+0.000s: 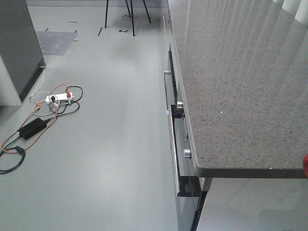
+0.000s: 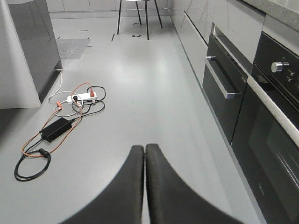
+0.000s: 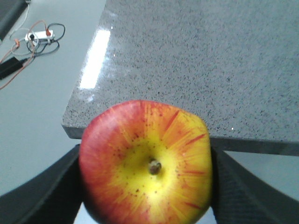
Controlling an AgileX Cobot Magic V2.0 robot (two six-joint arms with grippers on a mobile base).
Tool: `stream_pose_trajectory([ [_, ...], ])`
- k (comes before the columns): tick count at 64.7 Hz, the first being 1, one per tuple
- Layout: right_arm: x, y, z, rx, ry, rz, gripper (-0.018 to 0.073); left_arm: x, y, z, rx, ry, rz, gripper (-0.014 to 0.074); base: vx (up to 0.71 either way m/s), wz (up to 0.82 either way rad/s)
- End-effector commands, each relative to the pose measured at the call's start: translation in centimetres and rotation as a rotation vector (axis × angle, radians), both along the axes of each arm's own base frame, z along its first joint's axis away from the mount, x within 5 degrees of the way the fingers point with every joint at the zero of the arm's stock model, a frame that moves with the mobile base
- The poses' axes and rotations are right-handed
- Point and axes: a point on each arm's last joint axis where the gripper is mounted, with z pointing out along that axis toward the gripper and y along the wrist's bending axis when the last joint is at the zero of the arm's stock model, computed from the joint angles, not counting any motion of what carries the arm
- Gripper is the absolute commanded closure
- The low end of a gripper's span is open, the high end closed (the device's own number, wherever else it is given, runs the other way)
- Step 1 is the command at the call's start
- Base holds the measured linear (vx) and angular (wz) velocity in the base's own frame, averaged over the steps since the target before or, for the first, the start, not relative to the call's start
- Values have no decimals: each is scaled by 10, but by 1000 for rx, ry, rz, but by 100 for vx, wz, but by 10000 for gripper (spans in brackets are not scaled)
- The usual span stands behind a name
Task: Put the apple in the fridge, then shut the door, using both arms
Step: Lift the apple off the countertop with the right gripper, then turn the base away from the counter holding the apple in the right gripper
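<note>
My right gripper (image 3: 145, 186) is shut on the apple (image 3: 145, 163), red with yellow streaks, its stem dimple facing the camera. Dark fingers (image 3: 44, 198) press it on both sides. It is held just off the near corner of the speckled grey countertop (image 3: 196, 60). A red sliver of the apple shows at the right edge of the front view (image 1: 306, 166). My left gripper (image 2: 145, 150) is shut and empty, held above the grey floor. The fridge's white interior and its door are out of view.
A tall dark grey block (image 1: 19, 43) stands at the far left. A power strip and tangled cables (image 1: 43, 115) lie on the floor. Built-in ovens with handles (image 2: 224, 81) line the counter front. Black chair legs (image 1: 126, 14) stand at the back.
</note>
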Motion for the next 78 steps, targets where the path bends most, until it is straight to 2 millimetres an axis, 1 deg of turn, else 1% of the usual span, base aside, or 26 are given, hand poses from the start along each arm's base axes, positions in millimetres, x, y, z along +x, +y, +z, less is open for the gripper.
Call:
stream_pose_trajectory([
  [1,-1,-1,15,-7,-111,-5,365,1,0,1,-4,-66,-1,602,0,0],
  [78,-4,0,15,5,-110,0,365,1,0,1,-4,-66,-1,602,0,0],
])
